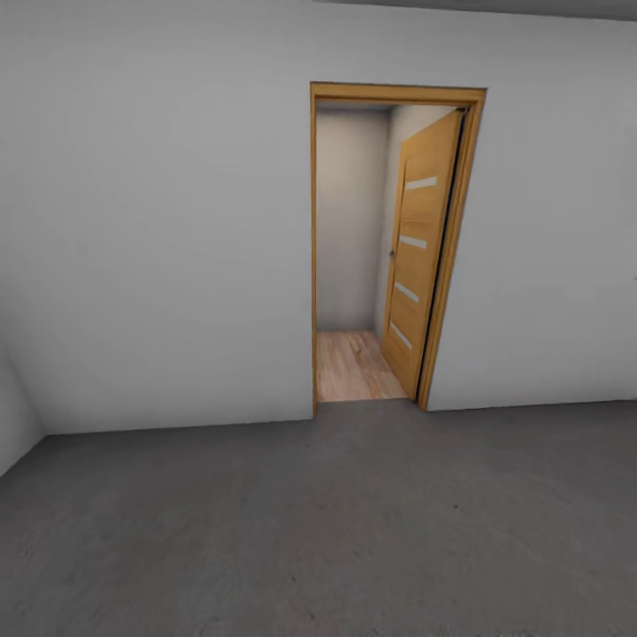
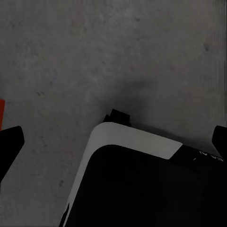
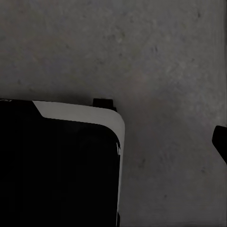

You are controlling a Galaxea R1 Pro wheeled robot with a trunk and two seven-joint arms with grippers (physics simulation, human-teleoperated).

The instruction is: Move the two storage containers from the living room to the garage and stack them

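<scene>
Robot in garage on grey floor (image 1: 354, 531) facing open door (image 1: 423, 257) at centre; both claws' state unclear; stacking unconfirmed.

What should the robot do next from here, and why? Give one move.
Probably drive forward through the open doorway. The robot stands on the grey concrete floor, both wrist views look down at that floor with nothing held, and light wood planks show beyond the open door, likely toward the living room.
</scene>
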